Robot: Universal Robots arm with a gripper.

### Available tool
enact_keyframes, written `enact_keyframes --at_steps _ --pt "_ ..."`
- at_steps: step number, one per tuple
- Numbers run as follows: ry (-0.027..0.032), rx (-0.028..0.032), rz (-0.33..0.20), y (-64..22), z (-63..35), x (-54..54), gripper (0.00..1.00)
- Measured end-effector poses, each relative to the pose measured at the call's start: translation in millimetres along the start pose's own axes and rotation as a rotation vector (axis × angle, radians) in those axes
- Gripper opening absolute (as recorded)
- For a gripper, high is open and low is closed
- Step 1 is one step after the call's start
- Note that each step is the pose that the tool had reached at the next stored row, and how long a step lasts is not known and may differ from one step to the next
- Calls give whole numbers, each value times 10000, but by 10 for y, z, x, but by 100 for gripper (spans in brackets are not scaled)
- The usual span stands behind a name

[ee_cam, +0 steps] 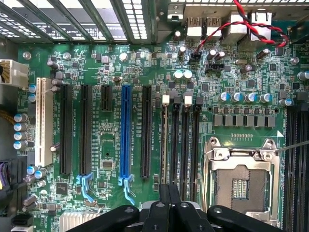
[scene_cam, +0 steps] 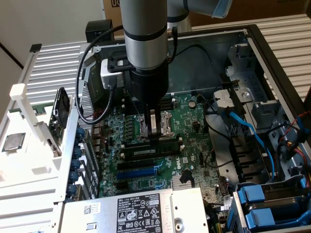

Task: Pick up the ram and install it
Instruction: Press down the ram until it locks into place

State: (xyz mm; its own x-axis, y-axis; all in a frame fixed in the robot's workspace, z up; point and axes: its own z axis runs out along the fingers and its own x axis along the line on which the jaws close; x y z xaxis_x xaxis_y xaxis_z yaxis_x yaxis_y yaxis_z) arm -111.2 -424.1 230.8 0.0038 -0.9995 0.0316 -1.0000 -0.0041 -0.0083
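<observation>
Green ram [scene_cam: 154,141] seated lengthwise in slot — tool [scene_cam: 154,137] closed above

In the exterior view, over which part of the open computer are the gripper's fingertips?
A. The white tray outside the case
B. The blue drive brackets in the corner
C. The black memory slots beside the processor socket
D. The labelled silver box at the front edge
C: the shut gripper reaches down onto the green board, at the black memory slots next to the processor socket.
</observation>
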Motion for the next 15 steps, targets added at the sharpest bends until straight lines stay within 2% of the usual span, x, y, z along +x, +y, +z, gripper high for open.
enact_keyframes --at_steps 15 --pt "-3 10 0 0 31 -1 11"
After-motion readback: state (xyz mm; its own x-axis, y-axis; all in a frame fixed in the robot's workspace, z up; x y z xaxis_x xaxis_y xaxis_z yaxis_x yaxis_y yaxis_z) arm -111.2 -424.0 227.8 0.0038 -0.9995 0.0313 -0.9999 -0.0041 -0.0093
